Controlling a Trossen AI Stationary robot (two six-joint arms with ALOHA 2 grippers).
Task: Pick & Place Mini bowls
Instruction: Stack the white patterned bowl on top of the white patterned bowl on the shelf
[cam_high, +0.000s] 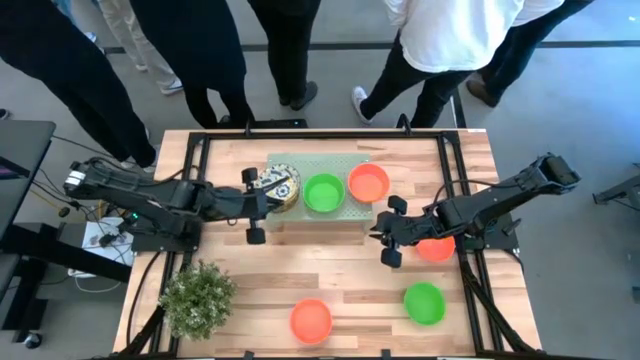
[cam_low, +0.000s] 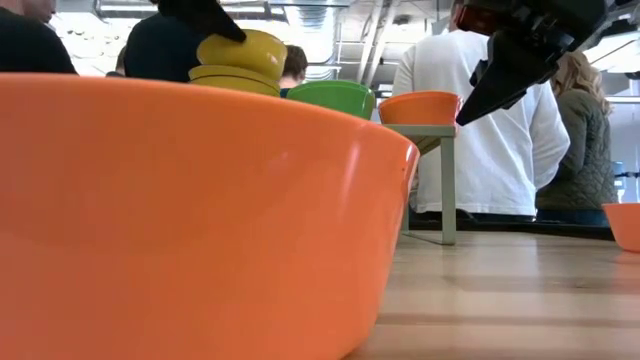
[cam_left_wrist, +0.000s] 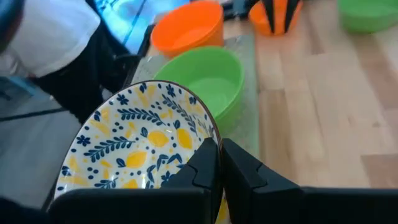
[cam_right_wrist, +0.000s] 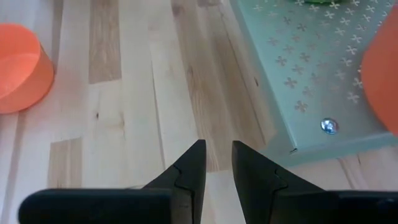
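Observation:
A white bowl with blue-yellow flowers (cam_high: 282, 187) is at the left end of the pale green mat (cam_high: 300, 215). Its yellow outside (cam_low: 242, 52) shows above another yellow bowl (cam_low: 235, 80). My left gripper (cam_high: 262, 195) is shut on it. A green bowl (cam_high: 323, 192) and an orange bowl (cam_high: 368, 182) stand beside it on the mat. My right gripper (cam_high: 385, 232) hovers over bare wood right of the mat, open by a narrow gap and holding nothing. An orange bowl (cam_high: 436, 248) lies partly under the right arm. A green bowl (cam_high: 424, 302) and an orange bowl (cam_high: 311, 320) stand near the near edge. My left gripper pinches the floral bowl's rim (cam_left_wrist: 210, 134) between its two fingers (cam_left_wrist: 205, 165), one on the inside and one on the outside. It comes slanting down from the table's left. Whether the bowl is lifted clear of the bowl beneath it, I cannot tell.
The mat is a raised platform on legs (cam_low: 446, 185). A bushy plant (cam_high: 198, 297) stands at the near left corner. Several people stand beyond the far edge. The low camera is mostly blocked by a close orange bowl (cam_low: 180, 210). Bare wood lies in the table's middle.

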